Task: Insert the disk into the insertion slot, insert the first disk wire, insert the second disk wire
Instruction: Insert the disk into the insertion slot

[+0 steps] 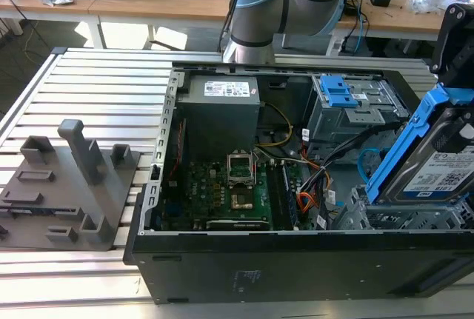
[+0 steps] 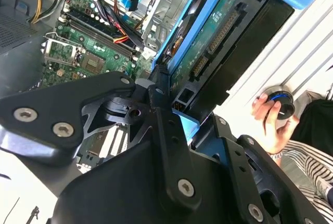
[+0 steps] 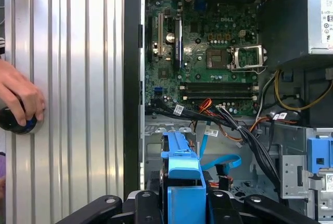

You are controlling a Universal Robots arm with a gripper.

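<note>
My gripper (image 3: 182, 206) is shut on the disk (image 1: 441, 163), a silver-grey drive with a white-and-blue label in a bright blue carrier (image 3: 179, 167). In the exterior view the disk hangs tilted at the right end of the open computer case. Its lower edge is just above the insertion slot (image 1: 385, 219), a light grey perforated cage. In the second wrist view the disk (image 2: 218, 42) runs out from between the black fingers (image 2: 156, 99). The light-blue second disk wire (image 3: 223, 161) loops loose beside the cage. A thin red-orange bundle, the first disk wire (image 3: 206, 104), lies by the motherboard edge.
A taller grey bay with a blue latch (image 1: 339, 95) stands behind the cage. The power supply (image 1: 222, 123) and motherboard (image 1: 222, 189) take up the rest of the case. A grey fixture (image 1: 74, 178) sits on the slatted table. A person's hand (image 3: 18, 96) rests on a round device.
</note>
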